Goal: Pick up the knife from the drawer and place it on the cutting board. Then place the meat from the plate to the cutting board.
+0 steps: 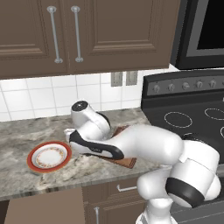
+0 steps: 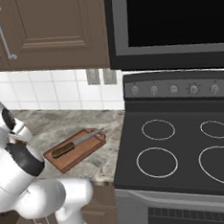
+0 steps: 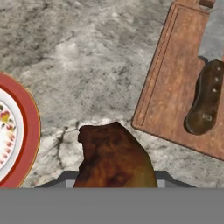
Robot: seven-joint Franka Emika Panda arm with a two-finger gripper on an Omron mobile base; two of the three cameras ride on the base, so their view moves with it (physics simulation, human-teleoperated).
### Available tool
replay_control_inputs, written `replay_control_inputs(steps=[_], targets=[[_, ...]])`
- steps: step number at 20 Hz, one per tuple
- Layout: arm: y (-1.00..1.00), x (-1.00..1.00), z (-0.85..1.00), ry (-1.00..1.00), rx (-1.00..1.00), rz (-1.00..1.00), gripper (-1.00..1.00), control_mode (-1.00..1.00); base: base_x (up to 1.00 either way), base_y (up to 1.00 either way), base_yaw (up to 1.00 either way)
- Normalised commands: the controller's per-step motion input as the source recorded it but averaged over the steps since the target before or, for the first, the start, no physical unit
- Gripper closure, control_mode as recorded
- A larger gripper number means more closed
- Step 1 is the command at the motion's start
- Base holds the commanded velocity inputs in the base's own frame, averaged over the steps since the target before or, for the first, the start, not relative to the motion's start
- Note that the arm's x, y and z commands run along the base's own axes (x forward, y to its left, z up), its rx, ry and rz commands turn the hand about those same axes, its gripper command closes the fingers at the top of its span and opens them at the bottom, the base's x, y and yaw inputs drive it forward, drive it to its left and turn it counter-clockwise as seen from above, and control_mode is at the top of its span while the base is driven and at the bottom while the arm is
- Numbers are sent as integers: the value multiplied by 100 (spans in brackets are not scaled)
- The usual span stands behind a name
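Grey marbled stone worktop (image 3: 87, 52) carries the round white plate with orange-red rim (image 3: 27, 131); right of it, fingers pinch the small brown drumstick-shaped meat (image 3: 114, 159) above bare stone. Further right lies the rectangular reddish-brown wooden cutting board (image 3: 173, 87), wooden-handled steel knife (image 3: 205, 100) lengthwise on it.

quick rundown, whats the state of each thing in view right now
brown drumstick-shaped meat: held at the gripper, above the counter between plate and board
dark-handled steel knife: lying flat on the board
reddish-brown wooden cutting board: on the counter, no meat on it yet
orange-rimmed white plate: on the counter, no meat on it
gripper: shut on the meat
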Motion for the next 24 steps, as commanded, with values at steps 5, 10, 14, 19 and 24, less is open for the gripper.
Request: replay_control_inputs(steps=[5,10,14,19,24], targets=[[-65,0,0,0,3,-11,100,-100,0,0,0],[-63,0,0,1,4,-15,100,-100,0,0,0],[-58,0,0,3,4,-16,100,-100,0,0,0],[-57,1,0,5,4,-14,100,-100,0,0,0],[-53,8,0,8,3,-9,100,-100,0,0,0]])
